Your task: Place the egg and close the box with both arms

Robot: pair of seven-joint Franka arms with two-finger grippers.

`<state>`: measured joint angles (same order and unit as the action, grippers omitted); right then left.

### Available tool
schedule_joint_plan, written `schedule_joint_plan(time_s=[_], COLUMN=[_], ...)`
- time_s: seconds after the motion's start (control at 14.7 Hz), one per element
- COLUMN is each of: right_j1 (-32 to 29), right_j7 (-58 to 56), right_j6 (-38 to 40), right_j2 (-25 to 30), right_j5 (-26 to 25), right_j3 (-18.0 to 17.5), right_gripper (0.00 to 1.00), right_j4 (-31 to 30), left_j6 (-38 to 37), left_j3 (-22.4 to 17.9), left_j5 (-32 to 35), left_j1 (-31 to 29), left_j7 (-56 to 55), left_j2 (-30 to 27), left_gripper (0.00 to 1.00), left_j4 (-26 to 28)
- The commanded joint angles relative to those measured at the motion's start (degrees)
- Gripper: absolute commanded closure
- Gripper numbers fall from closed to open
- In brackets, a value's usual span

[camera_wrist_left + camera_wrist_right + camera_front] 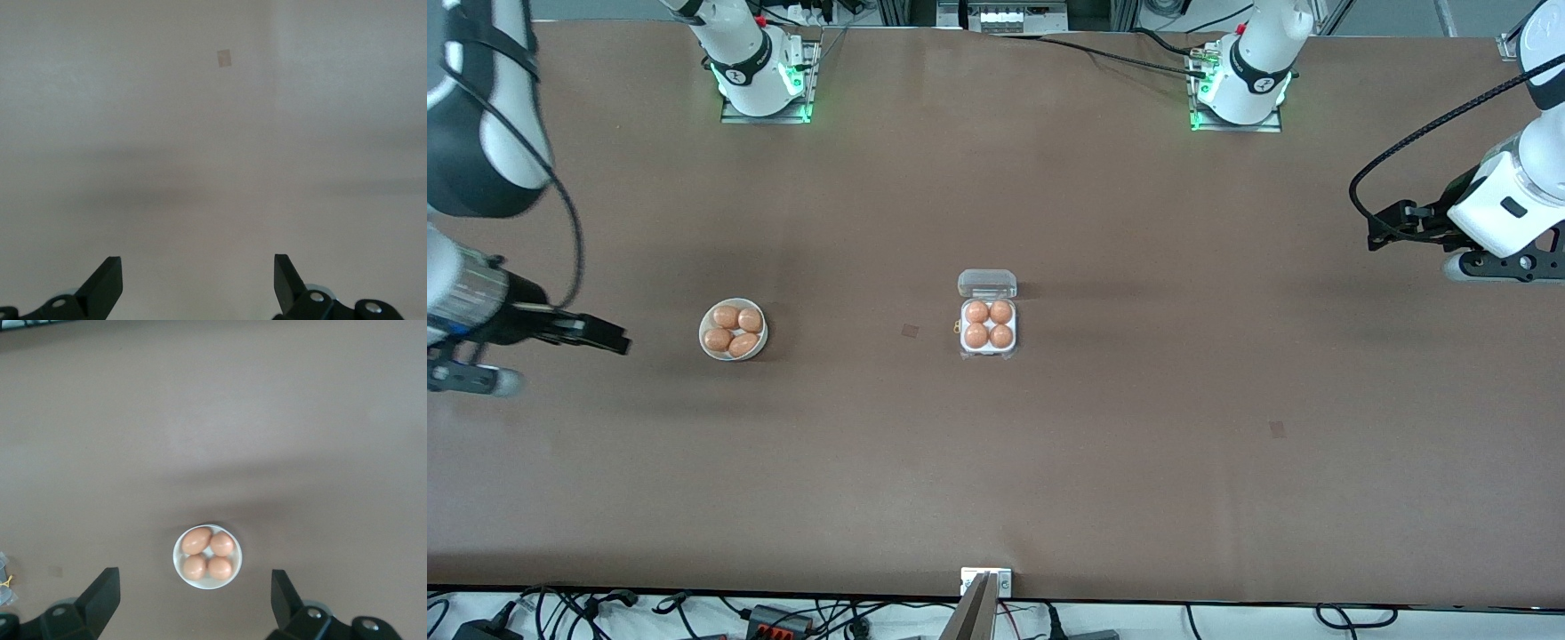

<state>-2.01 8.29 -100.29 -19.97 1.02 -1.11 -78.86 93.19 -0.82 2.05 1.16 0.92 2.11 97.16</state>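
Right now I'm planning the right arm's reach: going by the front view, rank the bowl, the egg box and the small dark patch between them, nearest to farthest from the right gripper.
From the right gripper:
1. Bowl, toward the right arm's end.
2. Dark patch, mid-table.
3. Egg box, at the table's middle, lid open.

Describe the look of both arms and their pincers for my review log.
Both arms are white with black joint sections. Each base glows green. The left pincer and right pincer are black, with flat wedge-shaped fingers. A black cable loops along the left arm.
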Motion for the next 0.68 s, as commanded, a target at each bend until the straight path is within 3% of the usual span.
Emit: schedule_joint_plan(time_s=[0.0, 0.14, 0.2, 0.41, 0.61], right_j1=[1.38, 1.92, 1.92, 1.92, 1.92], right_j7=[-4.05, -8.46, -8.64, -8.03, -8.11], right_j6=[2.63, 2.99, 3.78, 7.57, 2.31], right_j2=[2.57, 4.76, 5.64, 8.54, 14.24], right_j5=[0.56, 0.39, 0.21, 0.12, 0.04], right_j3=[5.66, 6.74, 6.65, 6.56, 6.56], right_gripper=[0.00, 0.00, 0.00, 0.00, 0.00], right_j4=[-1.48, -1.48, -1.65, -3.83, -13.13], left_j6=[-1.95, -3.53, -3.80, -3.63, -3.01], left_j3=[0.12, 1.70, 2.49, 5.47, 8.98], left_j5=[0.50, 0.33, 0.15, -2.03, -7.57], left_j1=[0.34, 2.35, 2.97, 5.86, 8.94], left_j7=[1.72, 1.02, 0.67, -3.10, -13.10], left_j2=[1.06, 1.23, 1.32, 2.99, 4.92], left_gripper=[0.46, 0.92, 0.97, 0.99, 0.99], left_j4=[-2.15, -2.15, -2.06, -1.71, -1.36])
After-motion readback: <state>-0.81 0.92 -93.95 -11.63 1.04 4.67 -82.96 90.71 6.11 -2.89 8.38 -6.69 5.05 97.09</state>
